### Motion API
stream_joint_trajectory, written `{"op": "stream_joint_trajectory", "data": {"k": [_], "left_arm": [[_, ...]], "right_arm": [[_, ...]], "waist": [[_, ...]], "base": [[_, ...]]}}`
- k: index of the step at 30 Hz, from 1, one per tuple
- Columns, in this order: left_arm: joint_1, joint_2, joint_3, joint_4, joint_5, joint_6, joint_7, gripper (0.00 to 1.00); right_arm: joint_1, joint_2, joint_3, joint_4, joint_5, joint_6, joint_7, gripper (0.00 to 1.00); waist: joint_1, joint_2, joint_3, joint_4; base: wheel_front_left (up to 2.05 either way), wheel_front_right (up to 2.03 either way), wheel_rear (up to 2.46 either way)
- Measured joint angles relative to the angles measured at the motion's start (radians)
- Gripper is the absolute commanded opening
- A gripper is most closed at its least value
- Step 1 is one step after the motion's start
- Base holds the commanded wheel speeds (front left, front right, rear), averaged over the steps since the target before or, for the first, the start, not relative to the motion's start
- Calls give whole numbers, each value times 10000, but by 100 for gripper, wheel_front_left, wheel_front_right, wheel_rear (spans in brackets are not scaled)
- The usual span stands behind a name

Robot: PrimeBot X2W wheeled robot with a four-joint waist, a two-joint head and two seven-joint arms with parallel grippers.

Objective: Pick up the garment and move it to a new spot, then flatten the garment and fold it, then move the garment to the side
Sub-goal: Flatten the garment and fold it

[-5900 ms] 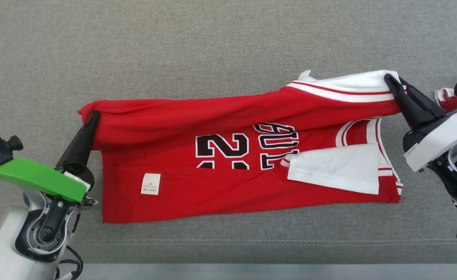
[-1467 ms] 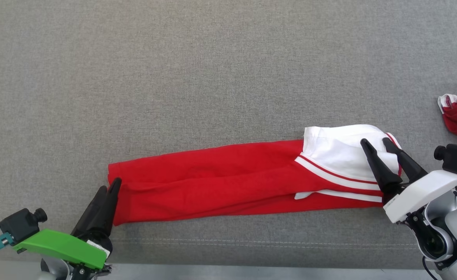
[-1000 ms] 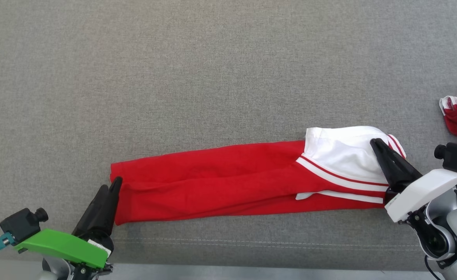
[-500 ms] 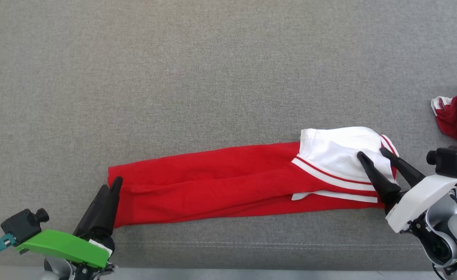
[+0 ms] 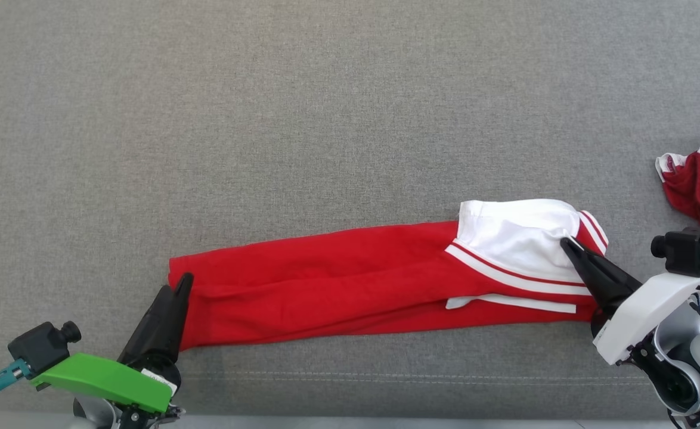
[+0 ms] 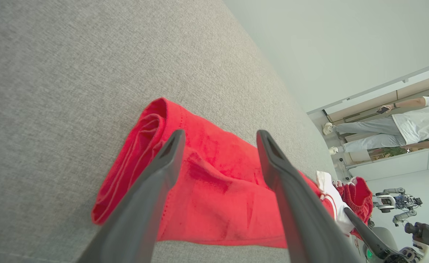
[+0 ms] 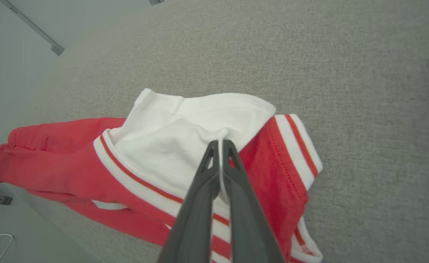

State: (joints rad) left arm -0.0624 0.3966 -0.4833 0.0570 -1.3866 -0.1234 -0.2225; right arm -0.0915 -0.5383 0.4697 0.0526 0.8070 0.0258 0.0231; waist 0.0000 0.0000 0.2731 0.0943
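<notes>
Plainly the fold was the step in hand. The garment (image 5: 338, 280) lay as a long narrow red band on the grey cushion (image 5: 326, 107), close to its front edge and running from left of the middle toward the right edge, already doubled lengthwise but not yet shortened end to end. At its right end a white panel (image 5: 523, 232) sat on top, bordered by red-and-white stripes.

The right end effector (image 5: 564, 243) was pinched together on a small ridge of that white cloth — the right wrist view showed the fabric caught between its two tips. The left end effector (image 5: 177, 285) stood with its fingers apart over the band's left end (the left wrist view showed red cloth between and beneath them, with nothing clamped).

A second red garment (image 5: 699, 187) lay crumpled at the cushion's right edge, well apart from the work.

By my reading, the next move called for a crosswise fold: one end lifted and carried over the other. The left fingers would first need to come down and close on all the layers at their end. The right's pinch looked shallow, perhaps holding only the top white layer — a risk of peeling that layer away rather than lifting the whole end.
</notes>
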Motion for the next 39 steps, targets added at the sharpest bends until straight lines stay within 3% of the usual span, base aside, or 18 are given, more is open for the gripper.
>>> {"op": "stream_joint_trajectory", "data": {"k": [13,39], "left_arm": [[143,25,90,56,15,0,-86,100],[262,23,174,-17,247,0,-171,100]], "right_arm": [[33,-203,238,-662,-560,272,-341,0],[1105,-328,157,-780,-577,151,-591,0]], "waist": [[0,0,-410,-64],[0,0,-409,-310]], "base": [[0,0,0],[0,0,0]]}}
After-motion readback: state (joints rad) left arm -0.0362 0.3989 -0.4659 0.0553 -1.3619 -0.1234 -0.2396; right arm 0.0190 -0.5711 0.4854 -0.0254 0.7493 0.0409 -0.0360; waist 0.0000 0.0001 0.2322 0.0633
